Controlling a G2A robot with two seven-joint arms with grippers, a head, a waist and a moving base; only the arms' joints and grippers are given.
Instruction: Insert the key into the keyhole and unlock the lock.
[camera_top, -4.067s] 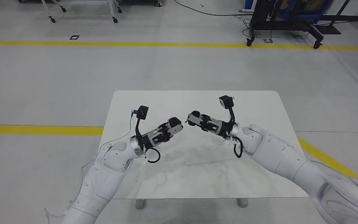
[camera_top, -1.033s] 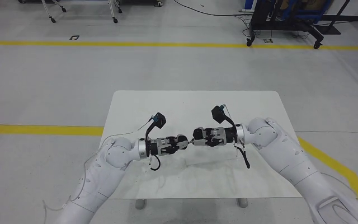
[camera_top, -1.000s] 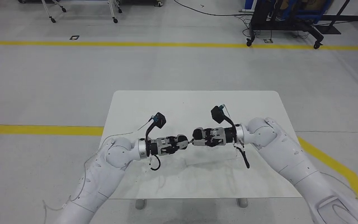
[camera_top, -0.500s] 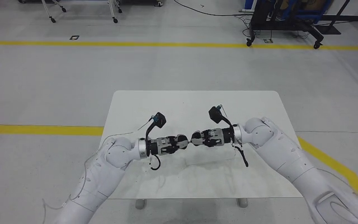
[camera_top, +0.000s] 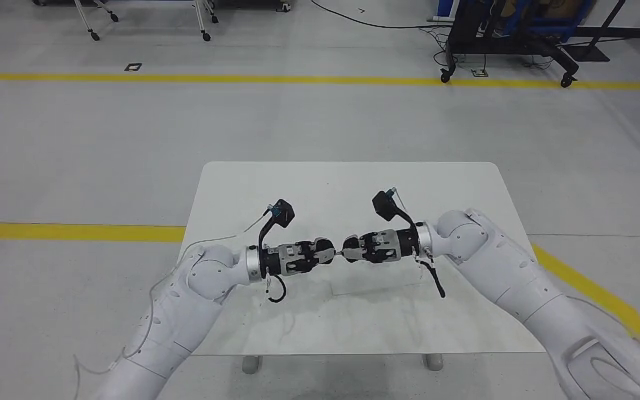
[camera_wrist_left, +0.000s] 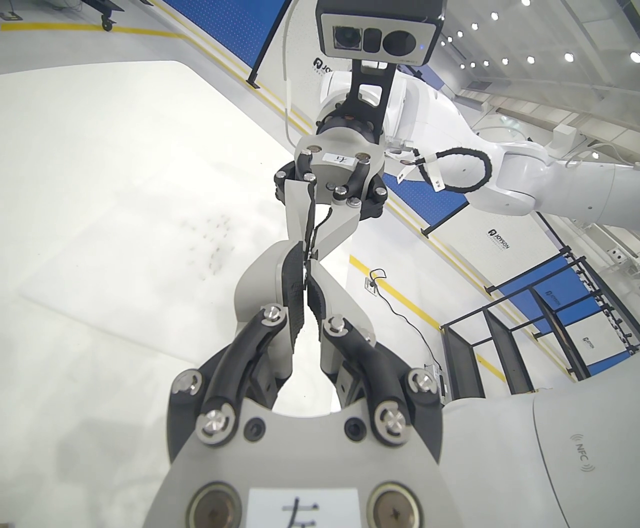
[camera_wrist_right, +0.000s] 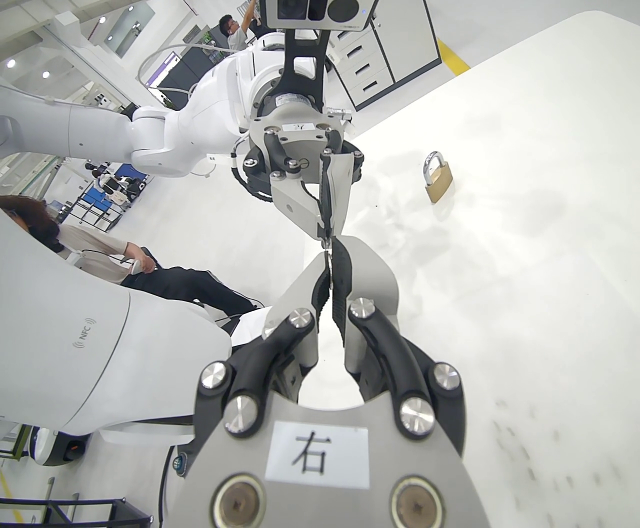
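Note:
My left gripper (camera_top: 327, 251) and right gripper (camera_top: 347, 247) meet tip to tip above the middle of the white table (camera_top: 450, 190). Both have their fingers pressed together. A thin sliver of metal, the key (camera_wrist_right: 326, 243), bridges the two sets of tips; most of it is hidden by the pads. In the left wrist view my left gripper (camera_wrist_left: 305, 265) faces the right gripper (camera_wrist_left: 310, 248) head on. The brass padlock (camera_wrist_right: 438, 178), with its silver shackle closed, lies flat on the table beyond my left gripper (camera_wrist_right: 324, 231), untouched.
A thin clear sheet (camera_wrist_left: 100, 310) covers part of the tabletop under the arms, with faint scuff marks (camera_wrist_left: 215, 240) on it. The table's edges lie well away from both grippers.
Since four seconds ago both arms have swung toward the robot and lined up end to end. Over the last second the right gripper crept slightly toward the left one.

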